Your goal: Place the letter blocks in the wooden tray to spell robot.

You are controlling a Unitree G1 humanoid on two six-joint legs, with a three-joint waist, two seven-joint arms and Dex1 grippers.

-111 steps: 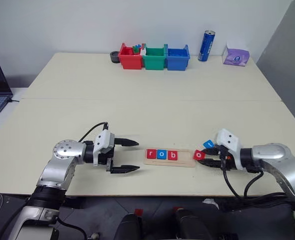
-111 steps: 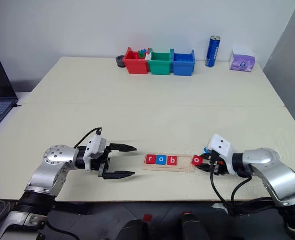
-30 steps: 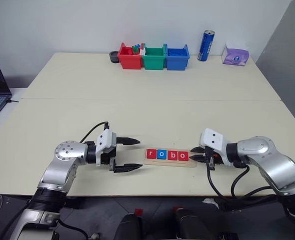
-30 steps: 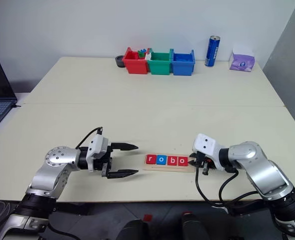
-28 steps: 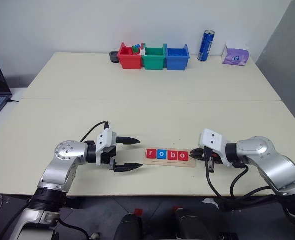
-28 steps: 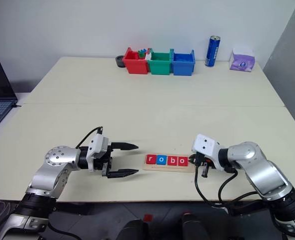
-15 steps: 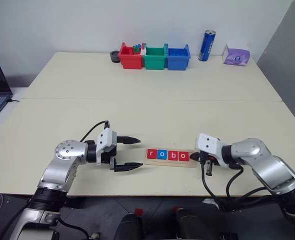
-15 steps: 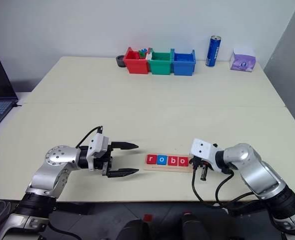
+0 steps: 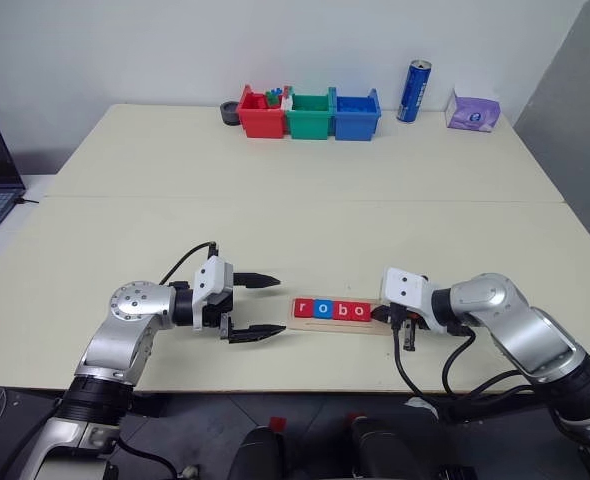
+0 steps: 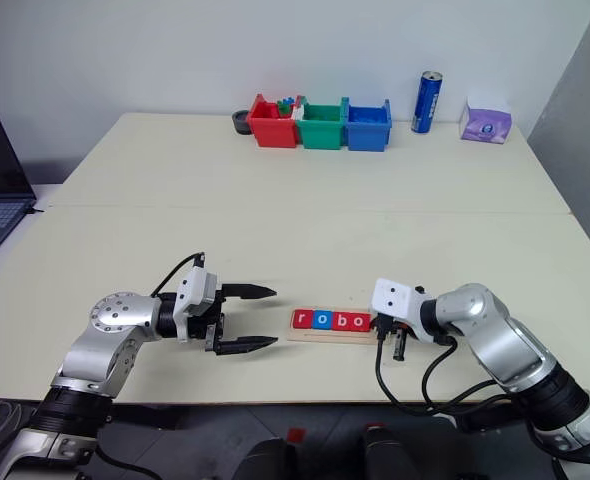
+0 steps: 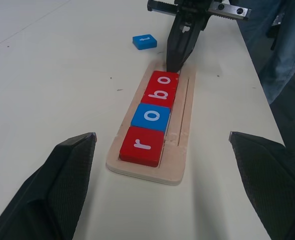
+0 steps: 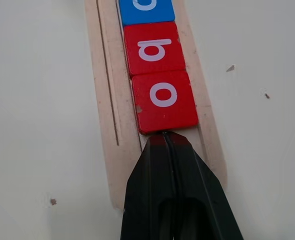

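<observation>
Right gripper (image 12: 166, 137) is pinched tight, nothing held, tips touching the end of the last red "o" block (image 12: 165, 100) in the wooden tray (image 11: 182, 131). 4 letter blocks (image 9: 332, 310) sit in the tray in a row: red r, blue o, red b, red o. 1 blue block (image 11: 144, 41) lies loose on the table (image 9: 305, 220) just beside the tray's right end. Left gripper (image 9: 257, 308) hangs spread wide and empty near the tray's left end. 3 bins (image 9: 308, 114), 1 can (image 9: 413, 90) at the far edge.
</observation>
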